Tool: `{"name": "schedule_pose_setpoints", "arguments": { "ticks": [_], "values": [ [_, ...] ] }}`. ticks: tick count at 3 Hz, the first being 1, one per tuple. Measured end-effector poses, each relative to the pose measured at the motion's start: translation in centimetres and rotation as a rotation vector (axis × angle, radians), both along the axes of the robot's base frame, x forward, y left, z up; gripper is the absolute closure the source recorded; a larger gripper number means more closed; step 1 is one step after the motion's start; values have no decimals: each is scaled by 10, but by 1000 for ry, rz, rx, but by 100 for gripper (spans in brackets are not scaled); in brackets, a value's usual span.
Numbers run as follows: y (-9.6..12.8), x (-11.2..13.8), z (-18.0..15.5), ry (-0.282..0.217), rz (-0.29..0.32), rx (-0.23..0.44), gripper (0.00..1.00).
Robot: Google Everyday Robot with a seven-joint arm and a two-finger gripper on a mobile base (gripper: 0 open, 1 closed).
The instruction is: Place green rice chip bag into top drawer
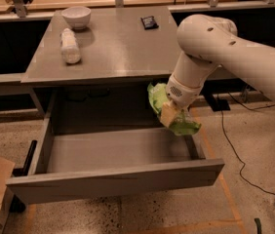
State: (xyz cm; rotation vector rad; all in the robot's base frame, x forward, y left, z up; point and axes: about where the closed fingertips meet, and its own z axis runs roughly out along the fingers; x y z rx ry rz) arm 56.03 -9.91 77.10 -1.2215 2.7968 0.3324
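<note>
One hand point(169, 116) clamped on green rice chip bag point(184, 126), over right rear of open top drawer point(113, 180)

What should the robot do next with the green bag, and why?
Probably lower it while easing toward the drawer's middle. The gripper holds the green rice chip bag in the air over a back corner of the open top drawer, close to its side wall, so letting go now might miss.
</note>
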Motion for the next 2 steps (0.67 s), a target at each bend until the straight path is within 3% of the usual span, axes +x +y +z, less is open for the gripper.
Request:
{"name": "schedule_pose_setpoints", "arguments": {
  "ticks": [1,2],
  "values": [
    [-12,-26,-14,86,-13,-18,100],
    [-11,-32,-35,139,-1,1,98]
  ]
}}
